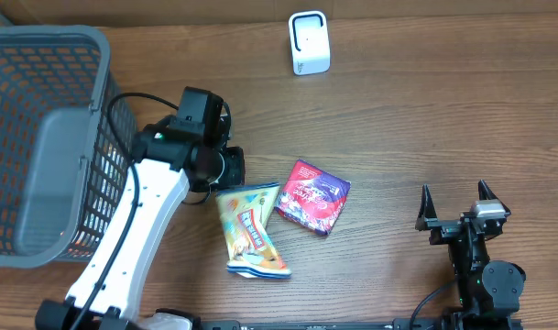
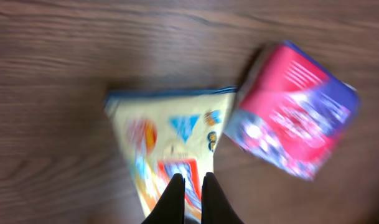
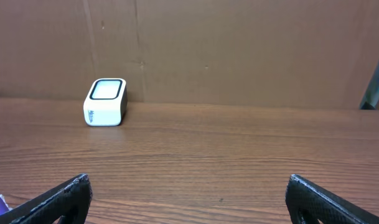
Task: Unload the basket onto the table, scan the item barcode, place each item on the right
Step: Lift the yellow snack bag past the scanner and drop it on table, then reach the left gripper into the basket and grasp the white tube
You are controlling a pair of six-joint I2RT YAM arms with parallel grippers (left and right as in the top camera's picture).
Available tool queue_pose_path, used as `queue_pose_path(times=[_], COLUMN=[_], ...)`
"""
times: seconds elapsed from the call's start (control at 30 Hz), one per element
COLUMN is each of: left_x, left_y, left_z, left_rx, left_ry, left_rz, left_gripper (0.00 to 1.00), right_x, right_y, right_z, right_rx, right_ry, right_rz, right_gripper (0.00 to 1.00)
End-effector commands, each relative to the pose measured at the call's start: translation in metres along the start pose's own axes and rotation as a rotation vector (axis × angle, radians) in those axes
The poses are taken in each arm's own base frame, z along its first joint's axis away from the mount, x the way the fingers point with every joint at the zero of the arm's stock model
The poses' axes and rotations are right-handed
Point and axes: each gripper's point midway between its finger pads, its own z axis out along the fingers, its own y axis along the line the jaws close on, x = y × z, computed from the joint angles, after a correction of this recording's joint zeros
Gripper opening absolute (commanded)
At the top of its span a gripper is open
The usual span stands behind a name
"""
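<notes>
A yellow snack bag (image 1: 249,229) lies flat on the wooden table, with a red and purple packet (image 1: 312,197) touching its right side. The white scanner (image 1: 309,43) stands at the back of the table. My left gripper (image 1: 225,168) hovers at the bag's top edge. In the blurred left wrist view it (image 2: 192,179) is shut, nothing showing between the tips, above the bag (image 2: 170,137), with the packet (image 2: 292,118) to the right. My right gripper (image 1: 454,197) rests wide open at the front right; its wrist view shows it (image 3: 188,182) facing the scanner (image 3: 105,102).
A grey mesh basket (image 1: 49,38) with a grey handle fills the left side, close beside the left arm. A brown cardboard wall (image 3: 239,50) backs the table behind the scanner.
</notes>
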Motion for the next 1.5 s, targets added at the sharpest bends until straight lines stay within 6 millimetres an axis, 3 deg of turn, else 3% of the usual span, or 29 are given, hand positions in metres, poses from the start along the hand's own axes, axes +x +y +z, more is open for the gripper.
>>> queue_pose_path(times=[0.0,0.1,0.2,0.27,0.33,0.37,0.4,0.6,0.77,1.03,1.07,1.1,1.17,1.2,1.23,1.3,1.33,1.37,1.4,1.47], left_x=[-0.013,-0.024,-0.045,-0.057,-0.065,-0.068,-0.068,-0.042,-0.021,0.003,0.004,0.004,-0.001,-0.01,-0.014,-0.027,-0.038,-0.043,-0.049,-0.055], left_y=[0.005,-0.009,-0.02,-0.025,-0.027,-0.03,-0.031,-0.037,-0.032,-0.025,-0.025,-0.025,-0.024,-0.023,-0.021,-0.014,-0.005,0.002,0.018,0.043], left_z=[0.012,0.001,-0.039,-0.072,-0.095,-0.105,-0.111,-0.103,-0.089,-0.086,-0.086,-0.086,-0.094,-0.112,-0.12,-0.154,-0.185,-0.204,-0.234,-0.269], left_rx=[-0.044,0.023,0.043,0.044,0.036,0.044,0.049,0.099,0.087,0.061,0.059,0.06,0.065,0.076,0.081,0.093,0.096,0.093,0.068,0.012], left_ry=[-0.027,-0.063,-0.144,-0.203,-0.252,-0.272,-0.28,-0.154,-0.032,0.069,0.073,0.071,0.047,-0.001,-0.023,-0.119,-0.217,-0.276,-0.38,-0.511], left_rz=[-0.045,-0.028,0.01,0.031,0.035,0.038,0.039,0.029,0.008,-0.007,0.0,0.009,0.006,-0.014,-0.021,-0.054,-0.08,-0.098,-0.138,-0.19], left_gripper=[0.18,0.28,0.4,0.61,0.76,0.93,1.0,1.0,1.0,1.0,0.97,0.82,0.83,0.95,1.0,0.99,1.0,1.0,1.0,1.0], right_x=[0.001,0.001,0.001,0.001,0.001,0.001,0.001,0.001,0.001,0.001,0.001,0.001,0.001,0.001,0.001,0.001,0.001,0.001,0.001,0.001], right_y=[-0.001,-0.001,-0.001,-0.001,-0.001,-0.001,-0.001,-0.001,-0.001,-0.001,-0.001,-0.001,-0.001,-0.001,-0.001,-0.001,-0.001,-0.001,-0.001,-0.001], right_z=[0.0,0.0,0.0,0.0,0.0,0.0,0.0,0.0,0.0,0.0,0.0,0.0,0.0,0.0,0.0,0.0,0.0,0.0,0.0,0.0], right_rx=[0.005,0.005,0.005,0.005,0.005,0.005,0.005,0.005,0.005,0.005,0.005,0.005,0.005,0.005,0.005,0.005,0.005,0.005,0.005,0.005], right_ry=[-0.005,-0.005,-0.005,-0.005,-0.005,-0.005,-0.005,-0.005,-0.005,-0.005,-0.005,-0.005,-0.005,-0.005,-0.005,-0.005,-0.005,-0.005,-0.005,-0.005], right_rz=[0.003,0.003,0.003,0.003,0.003,0.003,0.003,0.003,0.003,0.003,0.003,0.003,0.003,0.003,0.003,0.003,0.003,0.003,0.003,0.003], right_gripper=[1.0,1.0,1.0,1.0,1.0,1.0,1.0,1.0,1.0,1.0,1.0,1.0,1.0,1.0,1.0,1.0,1.0,1.0,1.0,1.0])
